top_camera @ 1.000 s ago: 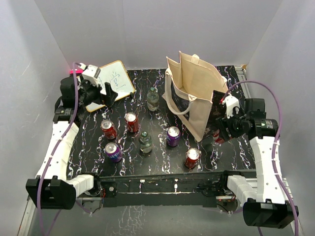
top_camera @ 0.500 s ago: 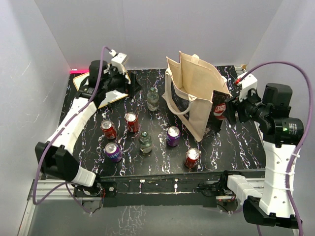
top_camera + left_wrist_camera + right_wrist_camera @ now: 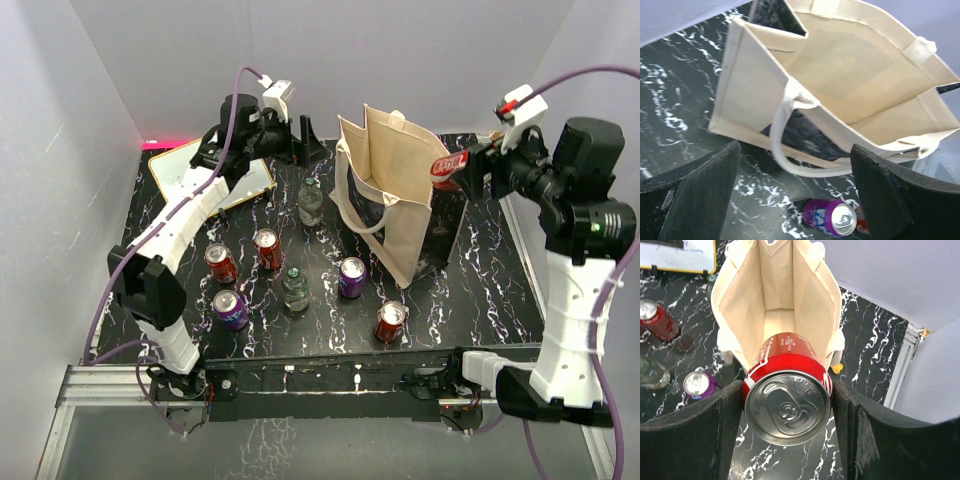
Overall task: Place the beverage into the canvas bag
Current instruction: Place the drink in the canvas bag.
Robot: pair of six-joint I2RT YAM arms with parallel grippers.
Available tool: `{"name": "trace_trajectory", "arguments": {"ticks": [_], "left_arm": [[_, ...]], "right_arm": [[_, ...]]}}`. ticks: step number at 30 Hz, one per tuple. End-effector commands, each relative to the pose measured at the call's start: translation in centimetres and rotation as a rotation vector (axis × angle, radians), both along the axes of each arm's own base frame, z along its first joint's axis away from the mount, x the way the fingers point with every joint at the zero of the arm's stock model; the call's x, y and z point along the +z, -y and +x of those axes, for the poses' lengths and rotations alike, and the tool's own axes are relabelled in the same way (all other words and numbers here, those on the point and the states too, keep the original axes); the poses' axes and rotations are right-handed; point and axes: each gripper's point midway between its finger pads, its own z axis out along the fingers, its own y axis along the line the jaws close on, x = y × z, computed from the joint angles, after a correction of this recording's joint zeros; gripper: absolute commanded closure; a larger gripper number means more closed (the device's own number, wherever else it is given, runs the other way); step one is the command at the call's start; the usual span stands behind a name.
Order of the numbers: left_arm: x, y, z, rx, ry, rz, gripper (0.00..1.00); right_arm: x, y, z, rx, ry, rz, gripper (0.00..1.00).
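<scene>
Upright toward the back of the table (image 3: 480, 290), right of centre, stands the canvas bag (image 3: 395, 190). High at its right rim is the held can (image 3: 449, 167), lying sideways in the right gripper (image 3: 787, 405). The left gripper (image 3: 300, 142) hangs beside the bag's left side, with the whiteboard (image 3: 180, 172) further left at the far corner. One bottle (image 3: 311, 203) sits just left of the bag, and a second bottle (image 3: 294, 290) nearer us — cans (image 3: 352, 277) either side of it.

I work in a robotics lab test cell, not in a home or a shop. Plain white panels (image 3: 400, 50) box in my black, white-veined marble-patterned worktop (image 3: 480, 270) on three sides, like a booth. My white-and-black left arm (image 3: 180, 215) and right arm (image 3: 570, 290) stand on a bare aluminium rail (image 3: 110, 375) at the near edge. Thin purple cables (image 3: 600, 70) loop off my wrists. A small yellow-framed whiteboard (image 3: 180, 170) lies at the far left, near a red glowing light (image 3: 155, 144).
</scene>
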Motion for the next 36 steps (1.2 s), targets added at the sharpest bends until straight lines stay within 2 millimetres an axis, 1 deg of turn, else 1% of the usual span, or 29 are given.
{"name": "trace_trajectory", "arguments": {"ticks": [1, 5, 8, 10, 12, 14, 15, 17, 19, 20, 22, 26, 32, 34, 36], "left_arm": [[2.5, 3.0, -1.9, -0.067, -0.046, -0.085, 0.15], [1.5, 4.9, -2.5, -0.084, -0.108, -0.089, 0.24], [1.0, 5.8, -2.7, -0.083, -0.168, -0.111, 0.30], [0.7, 6.4, -2.9, -0.074, -0.202, -0.123, 0.34], [0.4, 7.0, -3.0, -0.072, -0.227, -0.135, 0.37], [0.2, 7.7, -3.1, -0.080, -0.240, -0.143, 0.43], [0.0, 8.0, -3.2, -0.087, -0.247, -0.142, 0.46], [-0.5, 8.6, -3.5, -0.104, -0.268, -0.147, 0.54], [-1.0, 8.9, -3.8, -0.123, -0.303, -0.161, 0.64], [-0.9, 9.1, -4.0, -0.138, -0.314, -0.176, 0.73], [-0.8, 9.6, -4.9, -0.178, -0.345, -0.208, 0.85], [-0.8, 10.4, -6.3, -0.250, -0.423, -0.272, 1.00], [-0.8, 10.9, -8.5, -0.318, -0.477, -0.299, 1.00], [-0.7, 11.3, -9.6, -0.347, -0.478, -0.297, 1.00], [-0.8, 11.5, -10.4, -0.366, -0.480, -0.296, 1.00]], "right_arm": [[6.9, -0.8, 3.1, 0.051, 0.241, 0.044, 0.92], [6.7, -1.4, 5.5, 0.091, 0.224, 0.076, 0.92], [5.8, -2.0, 7.0, 0.109, 0.201, 0.089, 0.92], [4.9, -2.8, 7.9, 0.118, 0.177, 0.088, 0.92], [3.9, -5.5, 8.5, 0.151, 0.161, 0.063, 0.92], [2.5, -7.4, 9.2, 0.153, 0.146, 0.016, 0.92], [1.8, -8.0, 9.6, 0.151, 0.136, -0.006, 0.92], [0.6, -8.5, 10.4, 0.141, 0.117, -0.036, 0.92], [-0.4, -8.5, 11.1, 0.129, 0.103, -0.059, 0.92], [-0.7, -8.4, 11.3, 0.120, 0.100, -0.069, 0.92], [-1.3, -8.1, 11.6, 0.103, 0.096, -0.087, 0.92], [-2.1, -7.4, 11.8, 0.074, 0.082, -0.118, 0.92], [-3.0, -6.0, 11.7, 0.008, 0.057, -0.160, 0.92], [-3.2, -5.8, 11.5, 0.003, 0.044, -0.165, 0.92], [-4.0, -6.0, 11.3, 0.018, 0.017, -0.162, 0.92]]}}
